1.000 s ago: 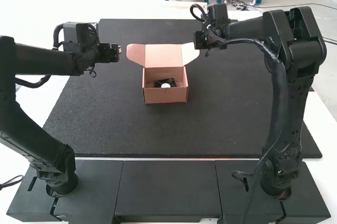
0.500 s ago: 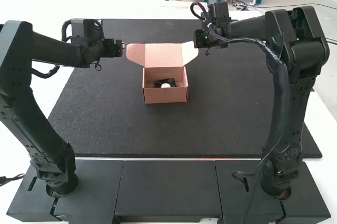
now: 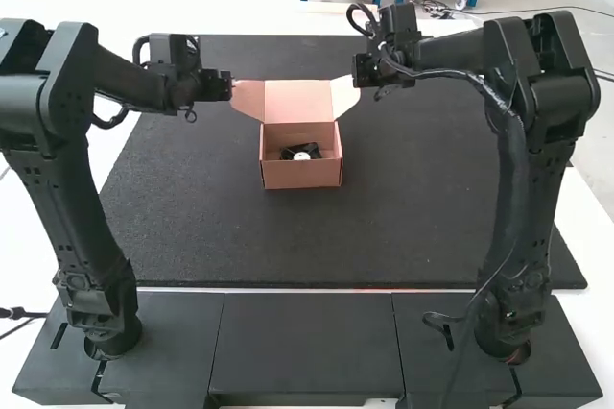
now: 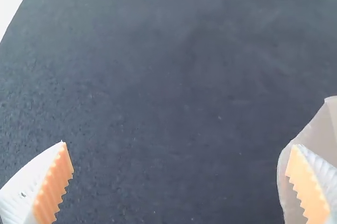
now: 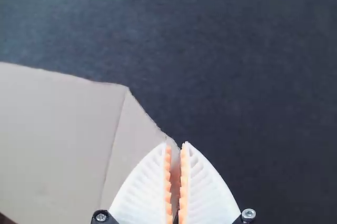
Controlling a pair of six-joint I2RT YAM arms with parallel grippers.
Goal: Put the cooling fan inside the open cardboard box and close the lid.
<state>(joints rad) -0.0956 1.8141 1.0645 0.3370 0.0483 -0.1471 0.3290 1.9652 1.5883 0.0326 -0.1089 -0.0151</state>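
Brown cardboard box [image 3: 300, 167] sits mid-mat on the black foam mat [image 3: 192, 198], open at the top, and we see the cooling fan [image 3: 300, 153] lying inside it, dark with a pale hub. The lid [image 3: 297, 100] stands folded back on the far side, with one side flap sticking out each way. The right gripper [image 3: 363, 81] is at the right lid flap [image 3: 347, 97]. In the right wrist view its white ribbed fingers [image 5: 202, 187] are pressed together, pinching the edge of that flap [image 5: 58, 129] between the orange pads, with the mat [image 5: 253, 50] beyond. The left gripper [image 3: 226, 87] hovers at the outer tip of the left lid flap [image 3: 246, 97], above the mat. In the left wrist view we see its fingers [image 4: 50, 187] spread wide with nothing between them, and the flap edge [image 4: 324, 124] just beside one finger. We cannot tell whether it touches. Both arms reach in from their own sides, over the far half of the mat.
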